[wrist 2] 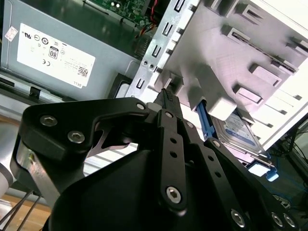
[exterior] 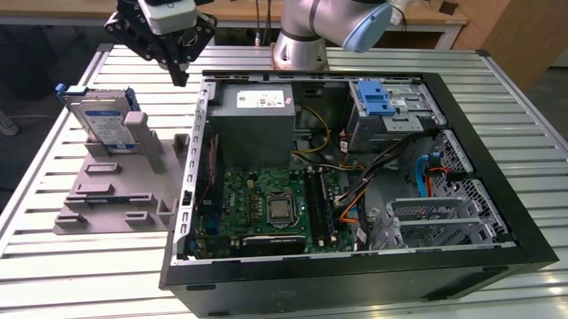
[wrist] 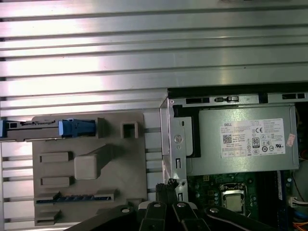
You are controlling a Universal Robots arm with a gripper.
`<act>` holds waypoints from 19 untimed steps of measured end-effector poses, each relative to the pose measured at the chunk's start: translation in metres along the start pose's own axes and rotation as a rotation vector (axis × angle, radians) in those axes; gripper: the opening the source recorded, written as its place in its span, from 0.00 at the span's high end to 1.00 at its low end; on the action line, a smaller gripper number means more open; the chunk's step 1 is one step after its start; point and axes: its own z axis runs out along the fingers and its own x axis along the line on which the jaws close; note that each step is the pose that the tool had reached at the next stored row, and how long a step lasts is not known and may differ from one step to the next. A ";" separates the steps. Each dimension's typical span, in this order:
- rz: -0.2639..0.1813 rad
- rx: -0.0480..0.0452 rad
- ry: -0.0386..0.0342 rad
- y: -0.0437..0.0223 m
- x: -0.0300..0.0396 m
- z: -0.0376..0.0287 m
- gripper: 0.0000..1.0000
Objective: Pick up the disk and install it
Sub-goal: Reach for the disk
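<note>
So the table (exterior: 89,279) is carrying everything, and the open case (exterior: 355,282) is lying on it toward the exterior view's right, lid off and board showing. Inside it, the power supply (exterior: 253,129) is sitting in the far corner nearest the stand, while the drive cage (exterior: 390,109) with its blue latch is sitting at the far side, toward the exterior view's right. The grey stand (exterior: 106,206) is lying just beside the case, on the exterior view's left. The disk (exterior: 102,123) is standing on edge in a slot at the stand's far end, its blue carrier framing it. My pincer (exterior: 180,78) is hanging above the gap between stand and case, near the case's far corner, apart from the disk. Its fingers are drawn together and are gripping nothing. Judging by that, I am only at the start: the disk is not yet lifted, and installing it is wholly left to do.
</note>
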 end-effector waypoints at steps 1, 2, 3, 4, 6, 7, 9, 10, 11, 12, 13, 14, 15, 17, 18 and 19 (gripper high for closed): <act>0.000 0.0000 0.0000 0.0000 0.0002 0.0000 0.89; 0.000 0.0000 0.0000 0.0000 0.0004 0.0000 0.89; 0.000 0.0000 0.0000 0.0000 0.0006 0.0000 0.89; 0.000 0.0001 0.0001 0.0000 0.0008 0.0000 0.89; 0.000 0.0000 0.0000 -0.0001 0.0012 0.0000 0.89; 0.000 0.0000 0.0000 -0.0001 0.0014 0.0000 0.89; 0.000 0.0001 0.0000 -0.0001 0.0018 0.0000 0.89; 0.000 0.0001 0.0001 -0.0001 0.0019 0.0000 0.89; 0.000 0.0000 0.0000 -0.0002 0.0021 0.0000 0.89; 0.000 0.0000 0.0000 -0.0002 0.0024 0.0000 0.89; 0.000 0.0000 0.0000 -0.0002 0.0027 0.0000 0.89; 0.000 0.0000 0.0000 -0.0002 0.0029 0.0000 0.89; 0.000 0.0000 0.0001 -0.0002 0.0032 0.0000 0.89; 0.000 0.0000 0.0000 -0.0003 0.0037 0.0000 0.89; 0.000 0.0000 0.0000 -0.0003 0.0040 0.0000 0.89; 0.000 0.0000 0.0000 -0.0003 0.0043 0.0000 0.89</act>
